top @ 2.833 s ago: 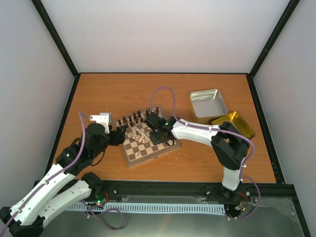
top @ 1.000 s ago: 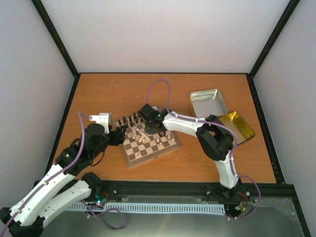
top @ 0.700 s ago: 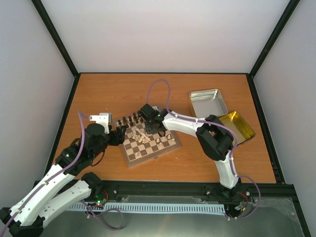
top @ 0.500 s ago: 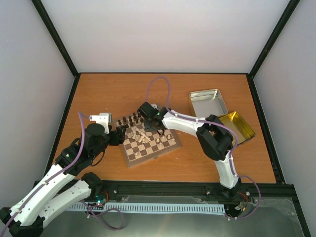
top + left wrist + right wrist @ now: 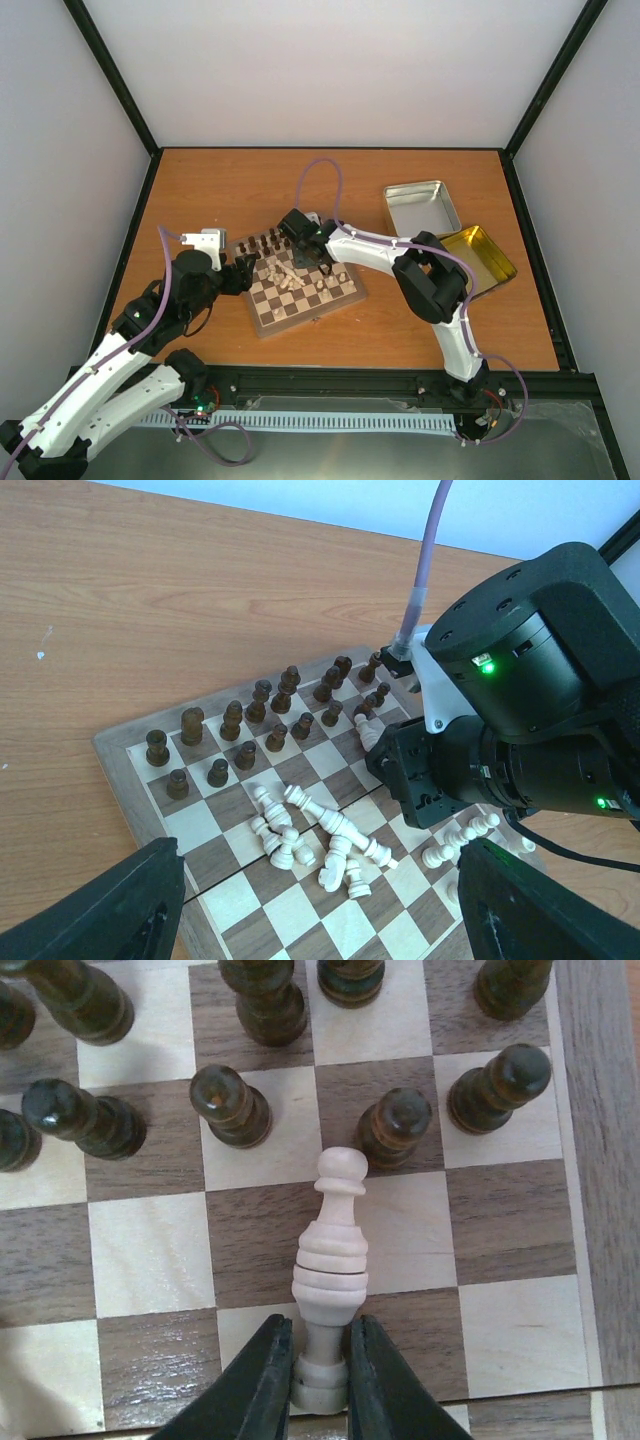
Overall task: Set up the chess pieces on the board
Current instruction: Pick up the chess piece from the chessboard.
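A small wooden chessboard sits near the middle of an orange-brown table, seen from above. The dark brown chessmen stand upright in two rows along the board's 12 o'clock edge, so that side looks set up. The pale cream chess pieces are mostly unplaced: a loose heap lies toppled on the centre squares, and only a few cream pieces stand upright toward the 4 o'clock side. The right gripper reaches over the board at about 1 o'clock, its jaws closing on the head end of one of two cream pieces stuck base to base. The other piece's head points at the nearest row of dark pawns, and it is not clear whether it rests on the board or is lifted. The left gripper hovers at the board's 9 o'clock edge with its jaws spread wide, holding nothing. At 3 o'clock on the table lie an open silver tin and a gold lid. The task seems roughly half done, with nearly the whole cream side left to place.
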Robot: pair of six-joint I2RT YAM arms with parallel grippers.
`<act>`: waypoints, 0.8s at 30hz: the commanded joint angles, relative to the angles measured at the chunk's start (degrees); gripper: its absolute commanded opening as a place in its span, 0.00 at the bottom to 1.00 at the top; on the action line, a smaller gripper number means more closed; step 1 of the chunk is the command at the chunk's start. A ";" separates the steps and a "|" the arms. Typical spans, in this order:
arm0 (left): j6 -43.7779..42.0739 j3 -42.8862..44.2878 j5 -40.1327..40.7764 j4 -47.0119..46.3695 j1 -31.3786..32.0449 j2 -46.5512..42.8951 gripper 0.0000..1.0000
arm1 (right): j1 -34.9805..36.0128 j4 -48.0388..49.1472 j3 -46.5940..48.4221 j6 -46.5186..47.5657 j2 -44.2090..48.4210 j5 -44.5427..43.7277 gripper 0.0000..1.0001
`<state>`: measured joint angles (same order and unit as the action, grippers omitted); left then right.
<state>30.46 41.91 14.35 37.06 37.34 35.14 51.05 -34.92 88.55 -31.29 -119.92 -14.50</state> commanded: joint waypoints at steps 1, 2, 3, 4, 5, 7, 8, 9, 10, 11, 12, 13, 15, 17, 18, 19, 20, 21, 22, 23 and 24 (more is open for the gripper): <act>0.30 0.18 0.04 -0.93 -0.17 0.11 0.76 | -0.50 -0.29 -0.41 -0.05 -0.40 -1.12 0.14; 0.30 0.19 0.06 -0.93 -0.17 0.11 0.76 | -0.59 -0.37 -0.64 -0.08 -0.01 -1.00 0.12; 0.26 0.18 0.11 -0.94 -0.16 0.09 0.76 | -0.64 -0.31 -1.06 0.10 0.43 -0.78 0.11; 0.30 0.19 0.10 -0.94 -0.16 0.08 0.76 | -0.60 -0.22 -1.61 0.17 1.00 -0.55 0.10; 0.31 0.19 0.15 -0.86 -0.16 0.15 0.76 | -0.60 -0.12 -2.30 0.32 1.84 -0.27 0.10; 0.30 0.18 0.15 -0.93 -0.16 0.15 0.76 | -0.64 0.82 -4.60 1.06 4.17 0.62 0.09; 0.35 0.19 0.03 -0.92 -0.16 0.26 0.76 | -0.60 1.84 -6.30 1.88 5.77 1.22 0.09; 0.23 0.11 0.06 -0.93 -0.16 0.30 0.76 | -0.60 3.14 -8.07 2.94 7.49 1.58 0.09; 0.22 0.04 -0.02 -1.00 -0.23 0.35 0.76 | -0.60 5.10 -10.23 4.26 9.20 1.47 0.09; 0.24 -0.07 -0.13 -0.98 -0.17 0.50 0.77 | -0.64 6.76 -12.43 5.56 11.08 0.79 0.09; 0.30 -0.03 -0.28 -0.96 -0.17 0.73 0.78 | -0.77 8.85 -15.70 7.06 12.76 0.47 0.08; 0.26 0.07 -0.40 -0.98 -0.16 1.03 0.78 | -0.92 11.44 -18.31 9.38 14.67 0.65 0.08; 0.38 0.22 -0.88 -1.19 -0.18 1.75 0.78 | -1.20 18.10 -24.14 13.00 19.02 2.47 0.07; 1.85 0.02 -1.35 -1.93 -0.21 2.41 0.78 | -2.18 24.95 -29.25 15.44 23.93 6.10 0.07; 2.74 -0.55 -2.24 -3.08 -0.17 2.66 0.78 | -2.89 27.65 -31.16 16.21 25.75 8.43 0.07; 3.62 -1.22 -3.61 -4.74 -0.17 2.88 0.79 | -3.76 29.73 -32.51 16.90 27.45 10.88 0.07; 4.67 -2.01 -4.99 -6.56 -0.16 3.10 0.79 | -4.63 31.53 -33.82 17.46 28.95 12.83 0.07; 6.44 -2.73 -6.44 -8.48 -0.16 3.34 0.79 | -5.51 33.11 -34.76 18.01 30.31 15.09 0.07; 7.59 -3.46 -7.72 -10.98 -0.16 3.68 0.79 | -6.52 34.37 -35.51 18.73 31.57 17.61 0.07; 8.65 -4.00 -9.09 -12.77 -0.16 4.02 0.79 | -7.05 35.58 -36.30 19.63 32.65 21.19 0.07; 9.46 -4.18 -10.50 -14.53 -0.16 4.37 0.79 | -7.44 36.25 -36.67 20.81 33.63 24.03 0.07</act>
<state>34.61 38.89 9.72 31.51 37.34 38.50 45.78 -9.56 53.89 -16.03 -90.48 -2.39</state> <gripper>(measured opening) 0.788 0.127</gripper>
